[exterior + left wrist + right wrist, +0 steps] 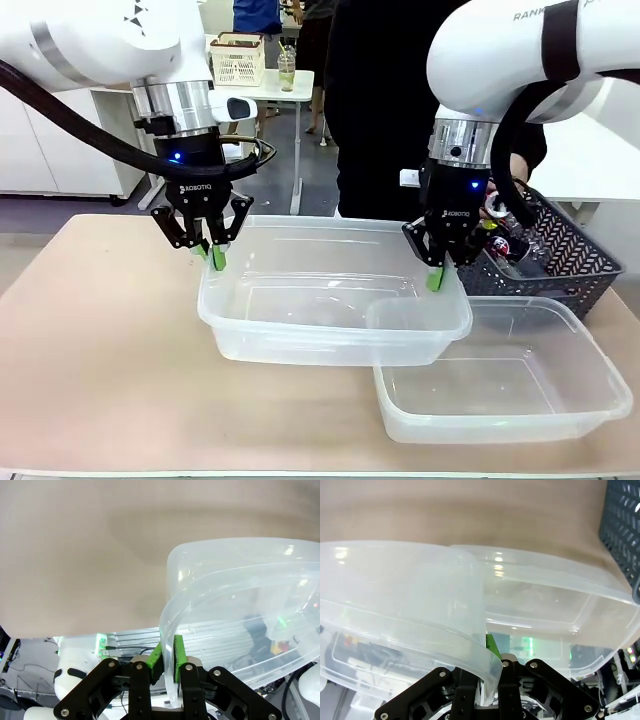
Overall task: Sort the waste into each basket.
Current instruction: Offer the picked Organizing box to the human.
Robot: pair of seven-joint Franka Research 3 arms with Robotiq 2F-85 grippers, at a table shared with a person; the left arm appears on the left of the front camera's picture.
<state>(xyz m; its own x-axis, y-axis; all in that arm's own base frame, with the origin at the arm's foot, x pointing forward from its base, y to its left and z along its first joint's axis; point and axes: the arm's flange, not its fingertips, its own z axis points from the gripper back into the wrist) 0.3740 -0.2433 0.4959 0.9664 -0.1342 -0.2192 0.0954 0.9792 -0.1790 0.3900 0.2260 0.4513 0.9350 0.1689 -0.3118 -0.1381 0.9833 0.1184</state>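
Observation:
A large clear basket [300, 335] is held between both arms just above the table. My left gripper [213, 255] is shut on the rim of its left end; in the left wrist view the green pads [177, 652] pinch the rim [167, 622]. My right gripper [435, 275] is shut on the right end's rim [470, 650]. A smaller clear basket [520, 415] sits on the table at the front right, its corner under the large one, and shows behind the rim as the smaller basket [545, 592]. The waste [508, 243], bottles and cans, lies in a dark grey lattice basket [575, 265].
A person in dark clothes [380, 110] stands at the far side, behind the large basket. The lattice basket [622, 525] sits close to my right gripper. Bare tabletop [100, 340] lies to the left and front.

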